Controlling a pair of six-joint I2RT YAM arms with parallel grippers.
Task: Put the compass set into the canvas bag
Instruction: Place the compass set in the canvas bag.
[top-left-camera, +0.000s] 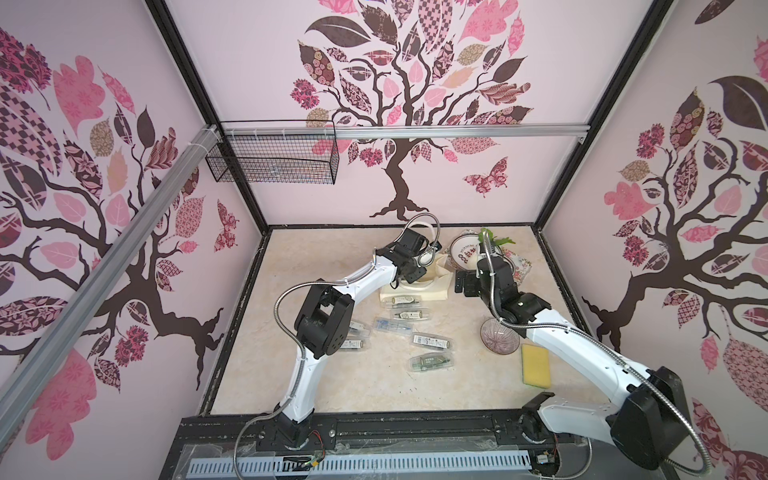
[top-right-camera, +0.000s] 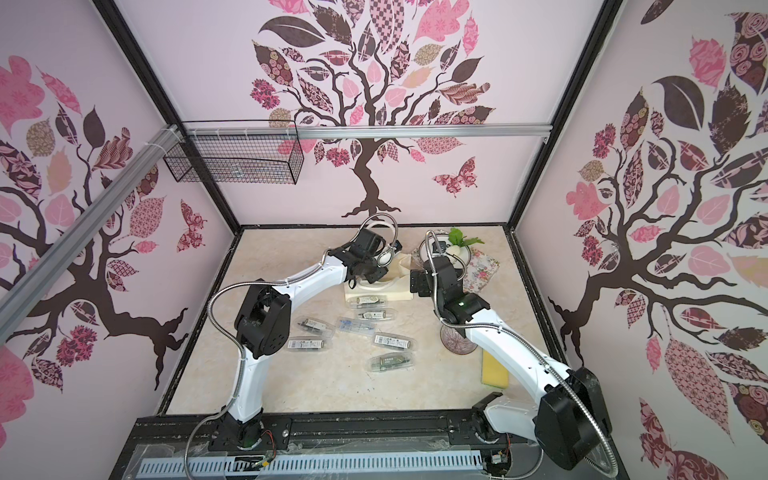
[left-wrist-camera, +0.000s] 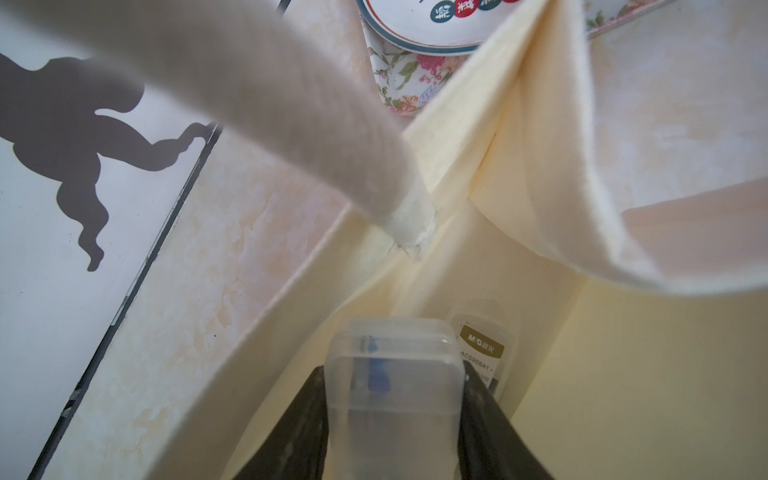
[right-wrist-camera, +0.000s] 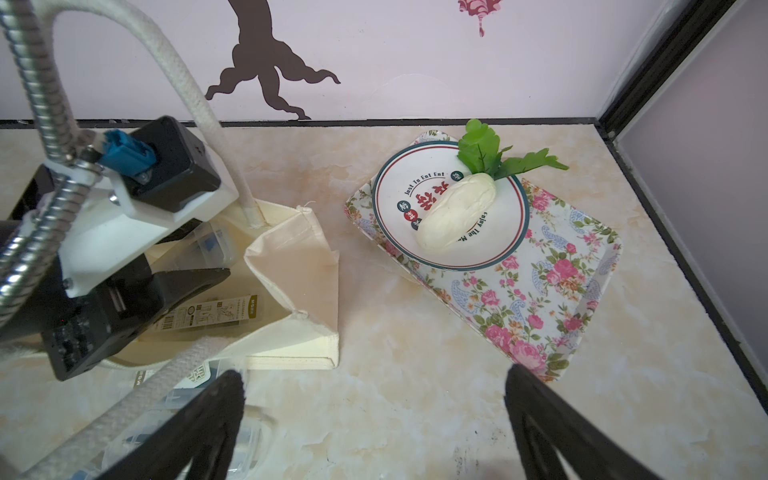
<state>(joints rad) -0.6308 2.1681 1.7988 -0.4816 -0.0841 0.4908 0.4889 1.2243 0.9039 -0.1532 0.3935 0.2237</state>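
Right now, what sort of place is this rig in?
Probably a staged robot test cell: tree-decal wall panels, black frame posts, marble-look tabletop, arm bases on a front rail.

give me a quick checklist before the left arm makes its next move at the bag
1. Grip: the left gripper has the compass case between its jaws: ok.
2. Position: the case's end is within the walls of the canvas bag: ok.
3. Bag mouth: open, with another case lying inside: ok.
4. Snag: the bag handle arches close over the left wrist: cannot tell if it is clear.
5. Other arm: the right gripper is open, empty and beside the bag: ok.
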